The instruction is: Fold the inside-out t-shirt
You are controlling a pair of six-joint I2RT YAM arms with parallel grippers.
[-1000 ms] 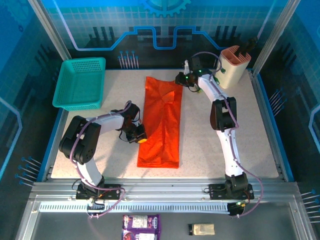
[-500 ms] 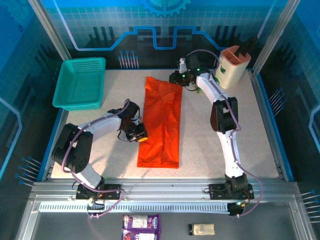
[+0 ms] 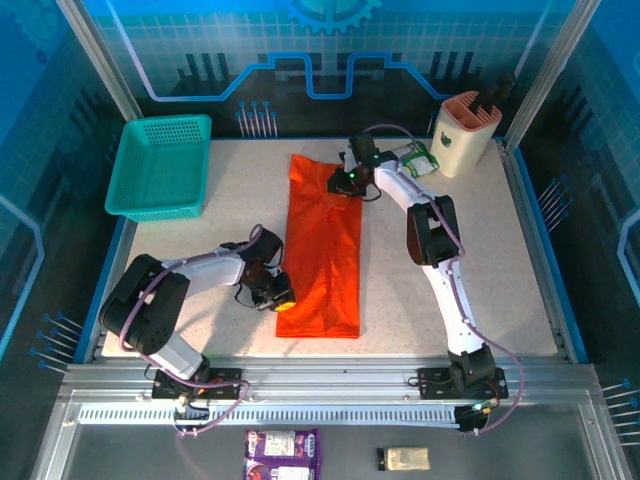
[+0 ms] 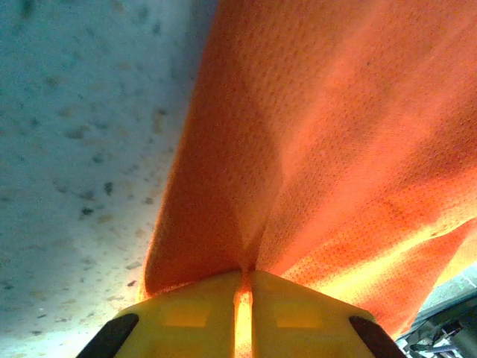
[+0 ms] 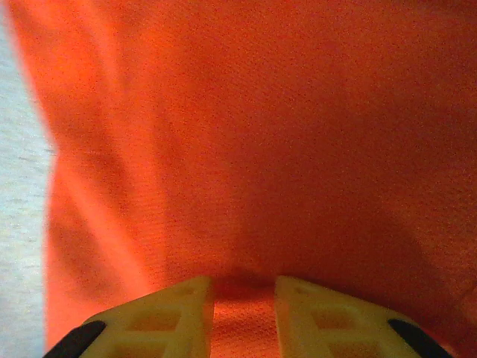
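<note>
The inside-out t-shirt (image 3: 325, 260) is bright orange and lies as a long narrow strip down the middle of the table. My left gripper (image 3: 282, 298) is at the strip's lower left edge. In the left wrist view that gripper (image 4: 244, 272) is shut on a pinched ridge of the t-shirt (image 4: 335, 149), which lifts off the speckled table. My right gripper (image 3: 338, 184) sits over the strip's upper part. In the right wrist view the right gripper (image 5: 243, 282) holds nothing, its narrowly parted fingers over the t-shirt (image 5: 261, 134).
A teal mesh basket (image 3: 165, 122) stands at the back left. A beige holder (image 3: 462, 135) stands at the back right corner. Bare table lies on both sides of the strip. Purple packets (image 3: 283, 450) and a small pack (image 3: 405, 458) lie below the front rail.
My right gripper has moved left and nearer, from the strip's top right corner onto its upper middle. My left gripper has slid a little nearer along the left edge.
</note>
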